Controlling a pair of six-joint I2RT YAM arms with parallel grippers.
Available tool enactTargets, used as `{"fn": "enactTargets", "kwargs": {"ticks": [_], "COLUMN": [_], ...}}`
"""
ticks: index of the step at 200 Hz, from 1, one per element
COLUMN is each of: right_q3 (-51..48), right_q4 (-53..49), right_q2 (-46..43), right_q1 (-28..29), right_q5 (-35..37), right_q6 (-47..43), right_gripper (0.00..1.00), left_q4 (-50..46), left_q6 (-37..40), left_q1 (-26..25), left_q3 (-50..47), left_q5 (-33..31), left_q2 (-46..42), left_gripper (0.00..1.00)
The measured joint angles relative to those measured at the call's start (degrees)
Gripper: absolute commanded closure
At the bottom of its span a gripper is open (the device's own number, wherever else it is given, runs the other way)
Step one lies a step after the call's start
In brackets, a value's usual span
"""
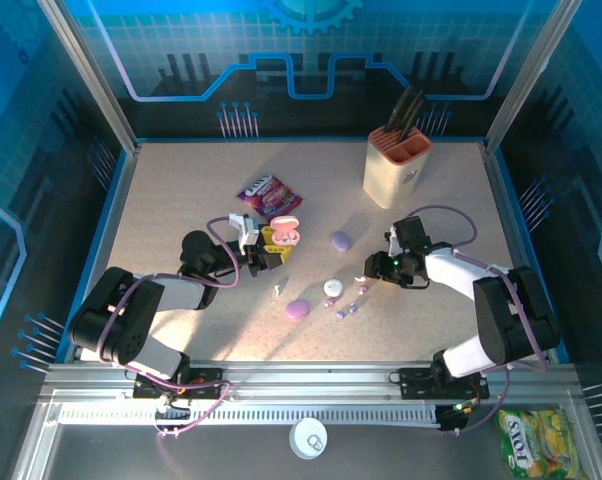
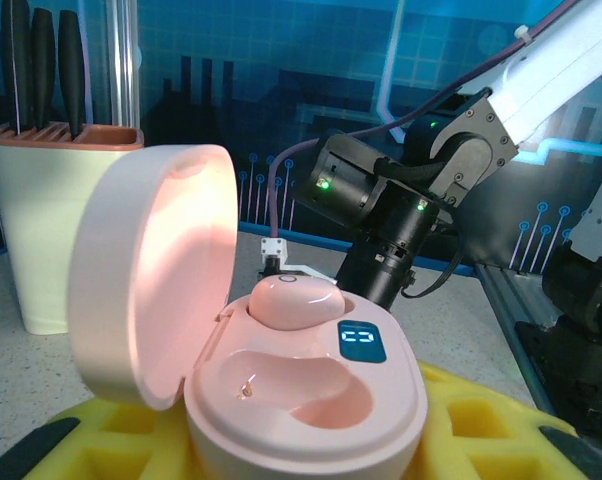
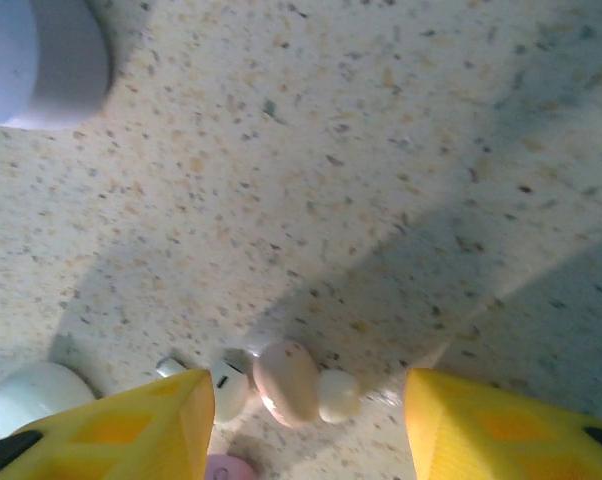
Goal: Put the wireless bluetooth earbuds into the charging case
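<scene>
My left gripper (image 1: pixel 269 248) is shut on an open pink charging case (image 1: pixel 286 233), held left of the table's middle. Seen from the left wrist, the case (image 2: pixel 311 400) sits between yellow foam fingers (image 2: pixel 481 420) with its lid up. One pink earbud (image 2: pixel 286 300) rests in the far slot; the near slot is empty and a small display (image 2: pixel 362 341) is lit. My right gripper (image 1: pixel 373 270) hovers open just above the table. Its yellow fingers (image 3: pixel 131 420) straddle a pink earbud (image 3: pixel 289 383) lying beside a white earbud (image 3: pixel 229 388), touching neither. More loose earbuds (image 1: pixel 344 311) lie nearby.
A lilac case (image 1: pixel 340 240), a purple case (image 1: pixel 298 308) and a white case (image 1: pixel 333 288) lie around the earbuds. A snack packet (image 1: pixel 269 192) is behind the left gripper. A knife block (image 1: pixel 396 165) stands at the back right. One small bud (image 1: pixel 278 291) lies near the left arm.
</scene>
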Motion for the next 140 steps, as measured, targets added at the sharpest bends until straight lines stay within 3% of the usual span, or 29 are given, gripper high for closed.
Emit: {"fn": "enactTargets", "kwargs": {"ticks": [52,75,140], "right_q3": [9.57,14.71,23.80], "right_q4": [-11.78,-16.98,-28.17], "right_q2": [0.22,3.13,15.23], "right_q1": [10.49,14.71,21.14], "right_q5": [18.64,25.73,36.85], "right_q6": [-3.02,-3.52,-4.15], "right_gripper": [0.48,0.56,0.67], "left_q4": [0.13,0.13,0.22], "left_q6": [0.59,0.70,1.64], "left_q1": [2.01,2.56,3.32], "left_q3": [-1.49,-1.97,-2.71], "left_q5": [-1.11,-1.22,-1.20], "left_q2": [0.22,0.22,0.20], "left_gripper": [0.64,0.64,0.64]}}
